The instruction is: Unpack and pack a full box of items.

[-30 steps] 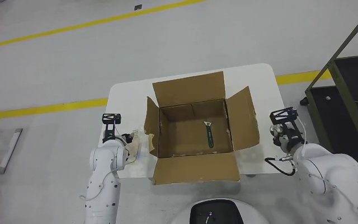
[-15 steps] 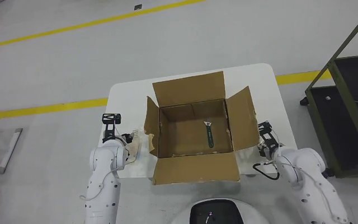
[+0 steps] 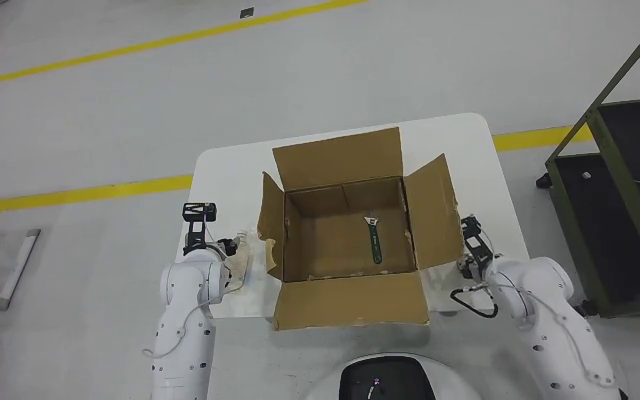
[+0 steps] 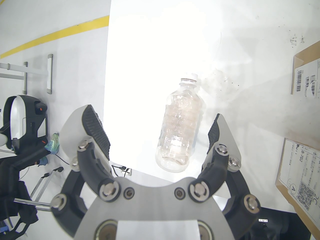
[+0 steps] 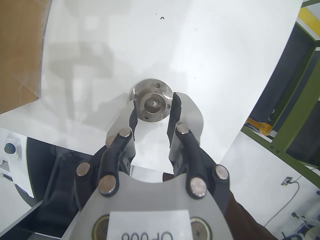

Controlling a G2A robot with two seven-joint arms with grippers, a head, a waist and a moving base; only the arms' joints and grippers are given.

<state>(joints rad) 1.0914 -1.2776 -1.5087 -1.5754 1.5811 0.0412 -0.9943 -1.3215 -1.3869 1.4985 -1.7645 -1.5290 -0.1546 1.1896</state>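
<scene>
An open cardboard box (image 3: pixel 340 160) stands mid-table with a dark wrench (image 3: pixel 372 241) lying on its floor. A clear empty plastic bottle (image 4: pixel 180 123) lies on its side on the white table (image 4: pixel 162 38), left of the box. My left gripper (image 4: pixel 152 117) hovers over it, open, one finger on each side and apart from it. Right of the box, my right gripper (image 5: pixel 155 102) is low over the table, partly open over a round metal flange (image 5: pixel 151 93) that rests on the surface. In the top view the right gripper (image 3: pixel 469 250) sits by the box's right flap.
A green metal frame (image 3: pixel 600 130) stands beyond the table's right edge. The box's left flap with labels (image 4: pixel 306 76) lies close to the bottle. Bare table (image 5: pixel 150 26) stretches behind the flange.
My right arm has come down from a raised spot at the table's right edge and moved in beside the box's right flap. The left arm and the bottle have not moved.
</scene>
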